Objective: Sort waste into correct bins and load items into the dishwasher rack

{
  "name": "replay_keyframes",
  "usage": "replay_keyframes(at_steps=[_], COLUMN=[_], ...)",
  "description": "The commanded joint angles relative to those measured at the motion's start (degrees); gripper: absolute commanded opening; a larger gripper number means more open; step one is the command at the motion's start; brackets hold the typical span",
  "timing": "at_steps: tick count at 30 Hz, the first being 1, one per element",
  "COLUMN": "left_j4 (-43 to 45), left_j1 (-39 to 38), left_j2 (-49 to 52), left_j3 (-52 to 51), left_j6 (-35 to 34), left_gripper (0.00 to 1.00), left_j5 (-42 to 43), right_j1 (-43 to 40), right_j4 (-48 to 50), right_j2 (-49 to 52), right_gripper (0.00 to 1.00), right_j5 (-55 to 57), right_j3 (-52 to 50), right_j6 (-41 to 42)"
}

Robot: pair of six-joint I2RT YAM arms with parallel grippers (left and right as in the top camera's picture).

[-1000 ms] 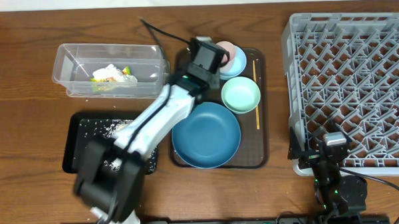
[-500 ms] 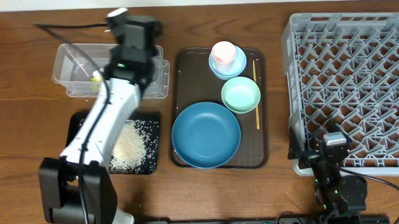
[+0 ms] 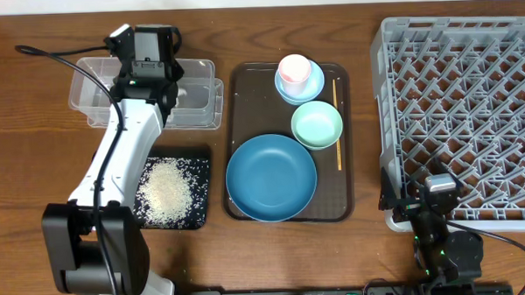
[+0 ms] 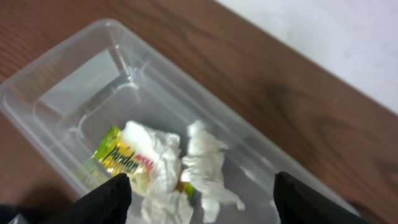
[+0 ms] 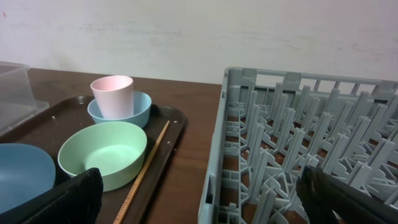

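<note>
My left gripper point(image 3: 145, 55) hangs open over the clear tub point(image 3: 86, 105), with nothing between its fingers. Below it in the left wrist view, crumpled white tissue point(image 4: 202, 155) and a yellow-green wrapper point(image 4: 118, 158) lie in the tub point(image 4: 81, 56), under the left gripper point(image 4: 202, 205). Rice point(image 3: 165, 188) is piled on the black tray point(image 3: 202, 158). The large blue bowl point(image 3: 270, 177), mint bowl point(image 3: 317, 125), pink cup point(image 3: 294, 69) in the small light-blue bowl point(image 3: 311, 87), and wooden stick point(image 3: 336, 119) are on the brown tray. My right gripper point(image 3: 427, 207) is open by the front left corner of the grey rack point(image 3: 471, 114).
The brown serving tray point(image 3: 345, 197) lies between the bins and the rack. In the right wrist view the right gripper point(image 5: 202, 208) faces the rack wall point(image 5: 217, 143), with the mint bowl point(image 5: 102, 152) and stick point(image 5: 146, 165) to its left. A cable point(image 3: 67, 62) trails over the tub.
My left arm has swung left from above the serving tray to over the clear tub, and its jaws have gone from shut to open. The right arm has not moved.
</note>
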Motion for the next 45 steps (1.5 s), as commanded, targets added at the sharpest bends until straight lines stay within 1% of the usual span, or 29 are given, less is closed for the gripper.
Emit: replay_keyframes(at_steps=[1,6,8,11,12,15,17,19,20,25,31,34,36,37,40,41,42,44,45], left_j4=[-1.29,-1.46,-2.27,-5.38,-6.86,-13.05,-17.44,-20.59,-21.62,-24.48,-24.44,-24.44,-24.44,-24.44,-24.44,-24.44,-24.44,-24.44,-24.44], left_j1=[0.0,1.57,4.11,9.35,11.17,17.55,20.87,23.43,24.3,25.97,25.97,25.97,25.97,25.97,25.97,25.97,25.97,25.97,25.97], left_j2=[-5.46,-14.1,-17.27,-20.48,-21.09,-21.77,-21.68,-21.68,-21.68,-21.68,-21.68,-21.68,-21.68,-21.68,-21.68,-21.68,-21.68,-21.68,-21.68], left_j3=[-0.11,-0.11,-0.11,-0.11,-0.11,-0.11,-0.11,-0.11,-0.11,-0.11,-0.11,-0.11,-0.11,-0.11,-0.11,-0.11,-0.11,-0.11,-0.11], left_j6=[-0.31,-0.31,-0.28,-1.07,-2.51,-9.86,-13.18,-13.6,-13.6,-13.55,-13.57,-13.57,-13.55,-13.55,-13.57,-13.57,-13.55,-13.55,-13.57], left_gripper=[0.75,0.84,0.85,0.86,0.86,0.87,0.87,0.88,0.92,0.93,0.93,0.94,0.94,0.94,0.94,0.94,0.94,0.94,0.94], left_j5=[-0.2,-8.15,-11.19,-11.23,-11.23,-11.19,-9.75,-7.41,-6.47,-6.05,-6.05,-6.05,-6.05,-6.05,-6.05,-6.05,-6.05,-6.05,-6.05], right_j1=[0.59,0.59,0.59,0.59,0.59,0.59,0.59,0.59,0.59,0.59,0.59,0.59,0.61,0.66,0.7,0.7,0.7,0.7,0.68], right_j4=[-0.22,-0.22,-0.22,-0.22,-0.22,-0.22,-0.22,-0.22,-0.22,-0.22,-0.2,1.53,4.26,6.29,13.11,14.82,15.15,14.64,16.24], right_j2=[-0.13,-0.13,-0.13,-0.13,-0.13,-0.13,-0.13,-0.13,-0.13,-0.13,-0.13,-0.13,-0.13,-0.13,-0.13,-0.13,-0.13,-0.13,-0.13], right_gripper=[0.99,0.99,0.99,0.99,0.99,0.99,0.99,0.99,0.99,0.99,0.99,0.99,0.99,0.99,0.99,0.99,0.99,0.99,0.99], right_j5=[-0.24,-0.24,-0.24,-0.24,-0.24,-0.24,-0.24,-0.24,-0.24,-0.24,-0.24,-0.59,-2.86,-5.46,-19.06,-25.88,-30.49,-35.15,-33.05], right_j3=[-0.09,-0.09,-0.09,-0.09,-0.09,-0.09,-0.09,-0.09,-0.09,-0.09,-0.09,-0.09,-0.09,-0.09,-0.09,-0.09,-0.09,-0.09,-0.09], right_j6=[-0.79,-0.79,-0.79,-0.79,-0.79,-0.79,-0.79,-0.79,-0.79,-0.79,-0.79,0.22,4.04,7.72,25.79,34.36,39.6,45.16,48.72])
